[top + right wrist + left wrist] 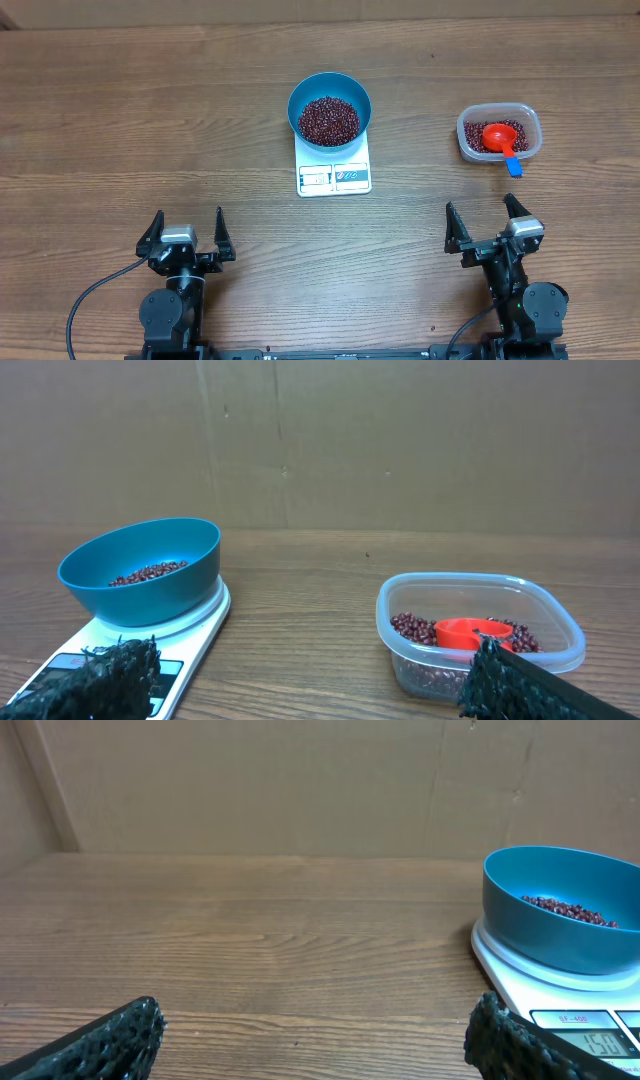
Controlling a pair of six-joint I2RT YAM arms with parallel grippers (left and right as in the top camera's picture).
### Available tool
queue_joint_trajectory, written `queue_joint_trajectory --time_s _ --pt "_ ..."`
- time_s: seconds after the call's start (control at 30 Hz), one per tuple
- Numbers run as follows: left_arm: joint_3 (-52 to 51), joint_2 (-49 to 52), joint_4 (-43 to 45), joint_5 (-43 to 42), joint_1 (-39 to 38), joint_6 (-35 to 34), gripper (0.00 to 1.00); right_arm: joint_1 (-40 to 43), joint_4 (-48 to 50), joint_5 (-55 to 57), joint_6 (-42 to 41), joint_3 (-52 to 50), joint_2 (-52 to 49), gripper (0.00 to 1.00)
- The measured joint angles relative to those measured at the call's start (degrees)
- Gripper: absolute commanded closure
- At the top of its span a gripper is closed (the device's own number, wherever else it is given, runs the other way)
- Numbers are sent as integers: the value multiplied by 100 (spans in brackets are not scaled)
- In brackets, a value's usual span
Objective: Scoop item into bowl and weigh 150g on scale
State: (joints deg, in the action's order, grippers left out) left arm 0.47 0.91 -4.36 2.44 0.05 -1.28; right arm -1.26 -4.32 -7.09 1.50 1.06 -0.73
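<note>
We found the task looking close to finished. The bowl (pixel 297 100) sat on the scale (pixel 334 177) at mid-table, and a heap of beans (pixel 329 120) covered its floor. In the left wrist view the display (pixel 603 1043) showed digits that looked to us like the target weight, but they were small and cut by the frame edge, so we could not be sure.

The rest of the beans lay in the tub (pixel 462 135), well to the right of the scale. The scoop (pixel 499 137) rested in them, its handle poking over the near rim.

The left gripper (pixel 188 225) and right gripper (pixel 481 215) both hung at the near edge of the table (pixel 150 100), well apart from bowl and tub. Their jaws were spread wide and held nothing.

We judged the scooping done. What remained, at most, was to confirm the reading and add or take out a few beans if it was off.
</note>
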Motion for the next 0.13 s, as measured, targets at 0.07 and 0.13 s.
queue_joint_trajectory --time_s 0.07,0.13 --pt "0 0 0 0 0 0 1 -2 0 0 0 0 0 0" --pt "0 0 0 0 0 0 0 0 2 -2 2 0 0 0"
